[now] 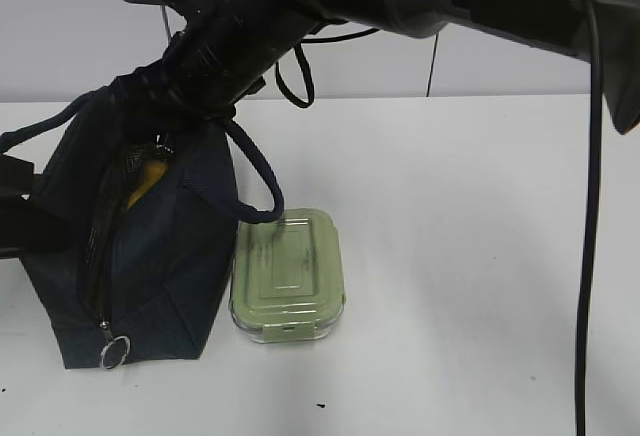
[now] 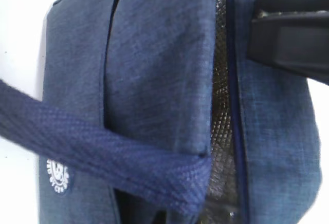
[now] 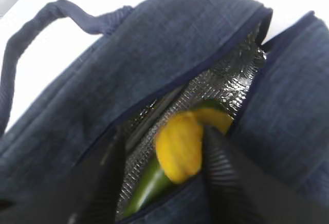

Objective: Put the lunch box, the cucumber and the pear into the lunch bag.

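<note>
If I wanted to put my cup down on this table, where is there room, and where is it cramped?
The widest bare stretch of the white table lies right of the lunch box, out to the hanging black cable. It is also bare behind the box. It is crowded on the left: the lunch bag stands against the box, and the right gripper hangs over its mouth by the pear and cucumber.

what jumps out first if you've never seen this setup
The navy lunch bag stands open at the left of the table, with the right arm reaching into its mouth. Inside, against the silver lining, the yellow pear sits between the right gripper's fingers, on the green cucumber. The sage-lidded lunch box waits outside, beside the bag.
</note>
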